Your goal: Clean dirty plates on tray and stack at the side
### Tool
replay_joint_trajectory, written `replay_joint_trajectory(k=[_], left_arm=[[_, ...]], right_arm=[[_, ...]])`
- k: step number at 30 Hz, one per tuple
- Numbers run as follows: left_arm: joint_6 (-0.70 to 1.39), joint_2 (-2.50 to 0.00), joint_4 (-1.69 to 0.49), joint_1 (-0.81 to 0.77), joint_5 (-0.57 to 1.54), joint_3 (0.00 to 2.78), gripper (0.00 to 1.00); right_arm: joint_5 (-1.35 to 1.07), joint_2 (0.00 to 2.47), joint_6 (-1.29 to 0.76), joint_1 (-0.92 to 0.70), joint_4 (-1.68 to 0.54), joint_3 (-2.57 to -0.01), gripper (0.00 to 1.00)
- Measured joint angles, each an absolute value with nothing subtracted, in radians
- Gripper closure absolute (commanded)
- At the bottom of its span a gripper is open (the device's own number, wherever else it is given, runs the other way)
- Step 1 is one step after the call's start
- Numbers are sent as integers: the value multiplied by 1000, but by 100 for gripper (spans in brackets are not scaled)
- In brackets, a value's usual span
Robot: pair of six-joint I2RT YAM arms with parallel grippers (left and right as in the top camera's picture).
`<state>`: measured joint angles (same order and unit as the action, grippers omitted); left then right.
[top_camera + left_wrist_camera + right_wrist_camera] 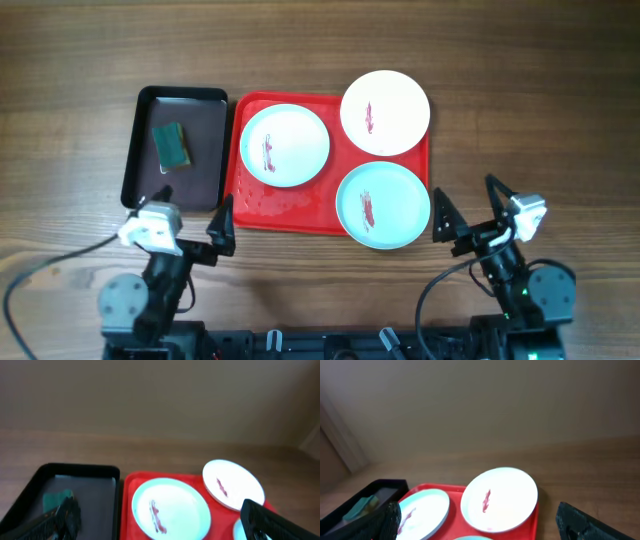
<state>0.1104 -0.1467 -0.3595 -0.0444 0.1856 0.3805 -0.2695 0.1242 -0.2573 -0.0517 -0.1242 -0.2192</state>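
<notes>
The red tray [290, 208] holds three plates, each with a red smear. A mint plate [285, 145] sits at its left, a white plate [385, 112] overhangs its far right corner, and another mint plate [382, 204] lies at its near right. My left gripper [196, 205] hovers open at the tray's near left corner, nothing between its fingers. My right gripper [466, 200] stands open just right of the near mint plate, also empty. The left wrist view shows the left mint plate [172, 507] and the white plate [235, 482] ahead.
A smaller black tray [200, 150] lies left of the red one with a green sponge [172, 145] in it. Bare wooden table surrounds both trays. The right wrist view shows the white plate [500, 497] and a wall beyond the table.
</notes>
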Motion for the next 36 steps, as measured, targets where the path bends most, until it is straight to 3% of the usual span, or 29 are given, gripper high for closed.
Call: replay_joint_trajectory(k=[11,22,26,36], left_arm=[[111,-573,-701,-44,185,821,0],[111,-1089,-1275,-44,186,1443,0],[111,-1229,-1336,-44,189,1564,0],[149,-1380,-1332,-44,304,1572,0]], right_arm=[[-328,561,-221,-52,-344,-611,1],[-378,1031,-137,-52,-818,-1119,1],[-392,1138,-118,-52,-811,-1202,0],[-478,1298,-205,-87,-717,-1209,0]])
